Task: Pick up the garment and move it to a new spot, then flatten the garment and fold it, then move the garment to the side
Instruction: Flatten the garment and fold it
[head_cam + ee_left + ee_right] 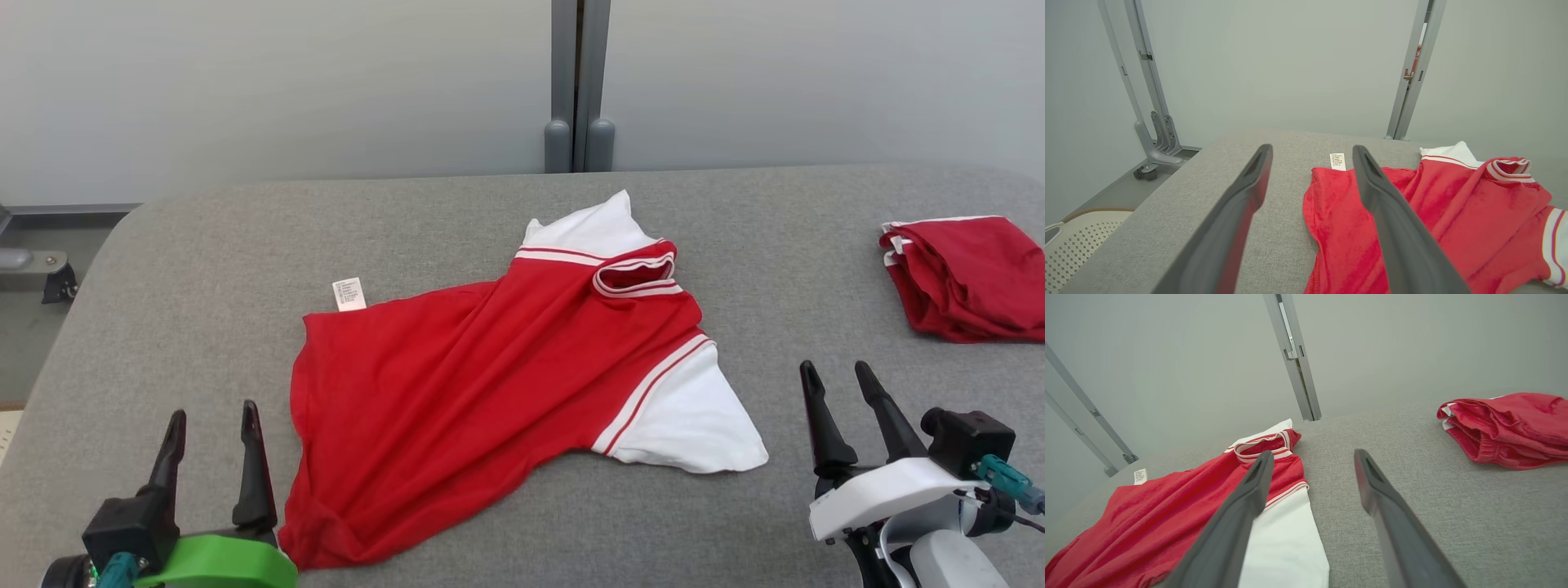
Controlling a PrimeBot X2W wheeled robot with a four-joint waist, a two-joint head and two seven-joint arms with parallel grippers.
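The garment (490,367) is a red T-shirt with white sleeves and a striped collar, lying rumpled and slantwise in the middle of the grey table (204,269), neck toward the far right, a white label sticking out at its far left corner. My left gripper (211,418) stands open at the near left, just beside the shirt's hem, empty. In the left wrist view the shirt (1453,220) lies to the right of that gripper (1310,153). My right gripper (837,371) stands open and empty near the right, apart from the near white sleeve (1282,539).
A second red garment (967,278) lies bunched at the table's far right edge, also seen as a folded red pile (1506,428). A grey post (578,82) rises behind the table. Left of the table, a wheeled frame (1153,134) and a perforated cream seat (1081,241) stand on the floor.
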